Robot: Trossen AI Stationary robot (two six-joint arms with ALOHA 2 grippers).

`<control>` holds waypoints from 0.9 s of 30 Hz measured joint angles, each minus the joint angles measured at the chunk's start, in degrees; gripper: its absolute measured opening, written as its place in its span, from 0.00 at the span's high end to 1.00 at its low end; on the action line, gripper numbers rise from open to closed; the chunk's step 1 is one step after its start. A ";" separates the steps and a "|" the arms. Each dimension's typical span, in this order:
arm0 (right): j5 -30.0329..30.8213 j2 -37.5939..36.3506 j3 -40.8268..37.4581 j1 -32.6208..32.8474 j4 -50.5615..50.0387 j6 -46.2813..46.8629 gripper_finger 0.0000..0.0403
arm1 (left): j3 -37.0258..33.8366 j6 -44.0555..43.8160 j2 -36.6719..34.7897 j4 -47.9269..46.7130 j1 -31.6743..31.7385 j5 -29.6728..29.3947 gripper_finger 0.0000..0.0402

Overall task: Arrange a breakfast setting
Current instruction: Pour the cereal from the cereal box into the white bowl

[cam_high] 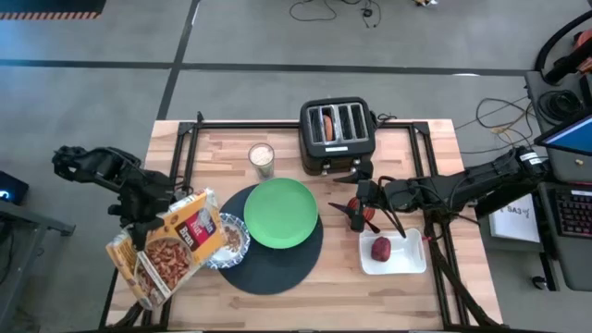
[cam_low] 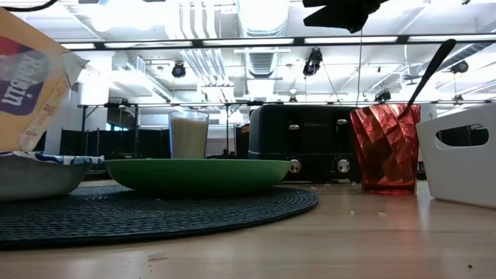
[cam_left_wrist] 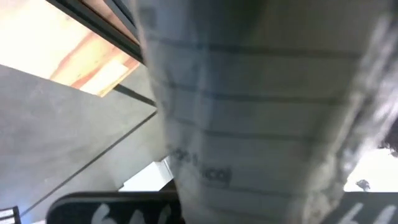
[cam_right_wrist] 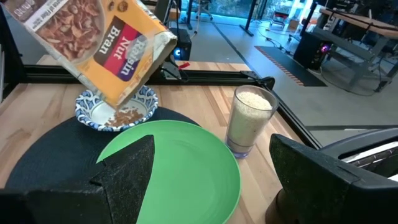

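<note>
Spoon (cam_low: pixel 428 71) handle-up, leaning, in cup (cam_low: pixel 384 149)

plate (cam_high: pixel 281 213) green | bowl (cam_right_wrist: pixel 115 109) blue-white pattern | cup (cam_low: pixel 384 149) red | fruit (cam_high: pixel 381 248) seemingly dark red

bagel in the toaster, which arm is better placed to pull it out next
Right. The right hand hovers open beside the red cup, just in front of the toaster holding the bagel. The left hand is busy gripping the cereal box, tilted over the bowl.
</note>
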 joint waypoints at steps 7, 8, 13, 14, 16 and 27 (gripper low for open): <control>0.00 0.00 0.00 0.00 -0.02 0.03 0.23 | -0.33 1.41 0.19 -0.19 0.06 1.33 1.00; 0.00 0.00 0.00 0.01 -0.02 0.02 0.23 | -0.22 1.56 0.43 -0.04 0.06 2.44 1.00; 0.00 0.00 0.00 0.00 -0.02 0.06 0.23 | 0.41 1.98 -0.24 -0.58 0.06 0.19 1.00; 0.00 0.00 0.00 0.00 -0.02 0.04 0.23 | 0.59 2.08 -0.18 -0.48 0.06 1.26 1.00; 0.00 0.00 0.00 0.00 -0.02 0.04 0.23 | 1.29 1.98 0.13 -1.36 0.06 1.12 1.00; 0.00 0.00 0.00 0.00 -0.04 0.07 0.23 | 1.11 2.10 0.21 -1.07 0.08 3.19 1.00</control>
